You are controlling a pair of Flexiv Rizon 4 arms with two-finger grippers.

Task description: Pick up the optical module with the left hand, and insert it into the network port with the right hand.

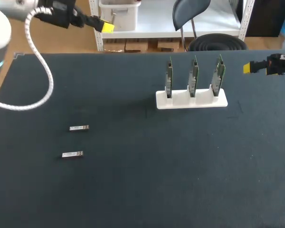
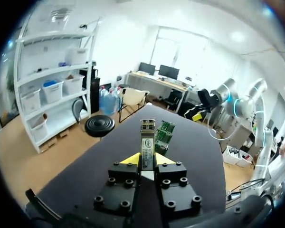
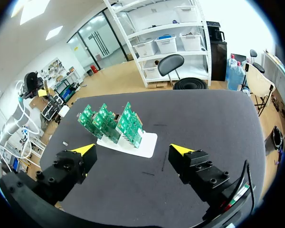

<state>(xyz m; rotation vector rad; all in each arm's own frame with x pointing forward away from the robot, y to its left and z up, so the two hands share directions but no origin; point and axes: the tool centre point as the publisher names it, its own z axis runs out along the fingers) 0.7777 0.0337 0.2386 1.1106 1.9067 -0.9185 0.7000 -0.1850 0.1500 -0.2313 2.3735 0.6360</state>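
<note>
My left gripper (image 2: 147, 160) is shut on a silver optical module (image 2: 147, 140), which stands out lengthwise from between its yellow tips. In the head view this gripper (image 1: 107, 27) hangs beyond the table's far left corner, and the module can just be made out there. Three green network boards (image 1: 194, 76) stand upright in a white holder (image 1: 180, 101) at the table's far right of centre. My right gripper (image 1: 249, 68) hovers just right of the boards, open and empty. In the right wrist view its gripper (image 3: 135, 151) points at the boards (image 3: 115, 124) from a distance.
Two more silver modules lie flat on the dark mat at the left, one (image 1: 79, 128) behind the other (image 1: 72, 155). A white cable (image 1: 40, 71) from my left arm loops over the table's far left corner.
</note>
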